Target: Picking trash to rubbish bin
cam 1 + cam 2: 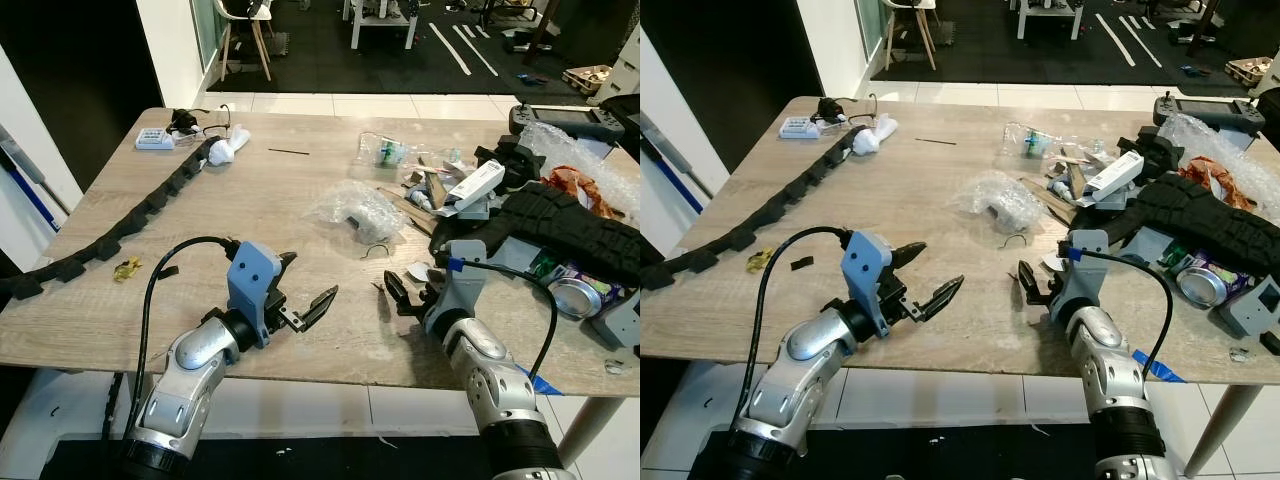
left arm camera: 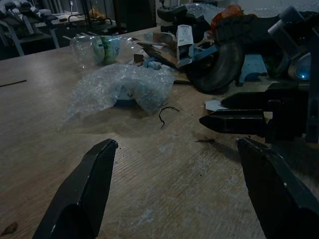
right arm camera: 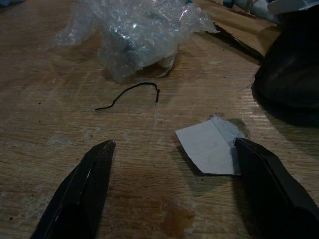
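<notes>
Here the right gripper (image 3: 172,191) hangs low over the desk (image 1: 300,200) close to its near edge, its two black fingers (image 3: 82,191) spread wide and holding nothing. The white paper scrap (image 3: 209,147) lies flat on the wood just ahead, touching or almost under one fingertip rather than centred between the pair. A thin black wire (image 3: 130,93) curls a little farther out, and beyond it sits the crumpled bubble wrap (image 3: 137,30), toward the middle of the desk. Off to the right side, the dark rubber track (image 1: 575,225) is heaped over cans and packets near the right edge.

The likely trouble is the scrap itself: it is thin and lies flat, so the fingers may scrape over it and close on nothing, or push it under the heap. Being off-centre, it could also be nudged aside by the one finger as they close. The cable from the wrist loops near the clutter and might snag.

The left gripper (image 1: 305,300) hovers beside it over the same near edge, its fingers also parted and empty, pointed toward the right gripper; the two stand near enough that a reach could bring them together. No bin can be made out, so I judge the carrying step has yet to begin.
</notes>
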### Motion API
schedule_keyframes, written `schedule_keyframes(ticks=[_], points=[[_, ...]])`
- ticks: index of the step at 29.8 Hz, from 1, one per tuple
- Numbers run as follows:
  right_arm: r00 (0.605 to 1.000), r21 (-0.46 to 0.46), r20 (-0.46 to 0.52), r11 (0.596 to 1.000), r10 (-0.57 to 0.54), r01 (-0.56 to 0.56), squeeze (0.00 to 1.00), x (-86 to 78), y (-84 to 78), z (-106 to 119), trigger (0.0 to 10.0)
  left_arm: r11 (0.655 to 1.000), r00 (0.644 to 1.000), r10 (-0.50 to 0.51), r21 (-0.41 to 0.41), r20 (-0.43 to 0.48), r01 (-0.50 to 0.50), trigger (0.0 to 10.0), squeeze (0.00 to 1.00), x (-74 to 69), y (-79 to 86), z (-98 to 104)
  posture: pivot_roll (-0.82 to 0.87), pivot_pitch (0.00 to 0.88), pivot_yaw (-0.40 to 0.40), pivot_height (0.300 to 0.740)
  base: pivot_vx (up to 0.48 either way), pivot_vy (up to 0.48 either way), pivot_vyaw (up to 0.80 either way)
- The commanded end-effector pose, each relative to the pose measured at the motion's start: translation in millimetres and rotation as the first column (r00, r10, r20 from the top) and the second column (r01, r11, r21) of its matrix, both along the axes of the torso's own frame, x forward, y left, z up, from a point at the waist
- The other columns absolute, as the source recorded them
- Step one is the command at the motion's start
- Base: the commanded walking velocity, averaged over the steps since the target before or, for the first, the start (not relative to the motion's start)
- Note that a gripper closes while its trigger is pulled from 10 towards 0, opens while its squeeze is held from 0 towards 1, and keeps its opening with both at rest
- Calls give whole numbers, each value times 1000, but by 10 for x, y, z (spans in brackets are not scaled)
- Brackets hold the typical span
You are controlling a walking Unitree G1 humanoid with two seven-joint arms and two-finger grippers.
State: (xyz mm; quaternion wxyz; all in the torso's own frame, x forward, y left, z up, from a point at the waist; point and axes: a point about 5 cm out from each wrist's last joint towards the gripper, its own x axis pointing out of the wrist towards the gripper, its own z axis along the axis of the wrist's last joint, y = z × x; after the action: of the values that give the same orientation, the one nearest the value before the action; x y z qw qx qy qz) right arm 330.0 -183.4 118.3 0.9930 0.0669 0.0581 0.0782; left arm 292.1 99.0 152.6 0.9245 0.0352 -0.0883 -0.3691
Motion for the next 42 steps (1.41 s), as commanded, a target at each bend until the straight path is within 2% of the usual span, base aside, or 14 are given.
schedule_keyframes(ticks=[1,11,16,21,24,26,34,42], points=[[1000,24,-31,1000,2,-1,0,-23,-14,-47,10000,1000,1000,0,5,-6,0,10000,0,-5,27,12,14,123,35,740,0,0,0],[992,26,116,998,-52,49,0,16,-148,250,10000,999,1000,-3,32,-13,4,10000,0,0,23,-21,13,127,37,740,0,0,0],[986,28,150,997,-76,73,0,21,-211,296,10000,999,1000,-6,31,-15,6,10000,0,5,13,-16,15,128,38,740,0,0,0],[995,4,32,995,-99,99,0,20,-296,62,10000,999,1000,-12,35,-16,13,10000,0,8,8,-13,16,131,42,740,0,0,0],[995,5,8,995,-100,100,0,13,-301,10,10000,999,1000,-13,36,-16,14,10000,0,8,6,-12,16,132,44,740,0,0,0],[995,34,-38,995,-88,89,0,1,-285,-83,10000,999,1000,-17,37,-14,17,10000,0,8,0,-8,17,135,46,740,0,0,0],[991,118,-114,989,-72,85,0,6,-265,-202,10000,997,997,-69,34,-21,70,10000,0,-27,-45,8,20,139,49,740,0,0,0],[979,33,-203,999,-4,11,0,69,-243,-245,10000,995,996,-88,40,-25,89,10000,0,-36,-54,7,21,137,52,740,0,0,0]])
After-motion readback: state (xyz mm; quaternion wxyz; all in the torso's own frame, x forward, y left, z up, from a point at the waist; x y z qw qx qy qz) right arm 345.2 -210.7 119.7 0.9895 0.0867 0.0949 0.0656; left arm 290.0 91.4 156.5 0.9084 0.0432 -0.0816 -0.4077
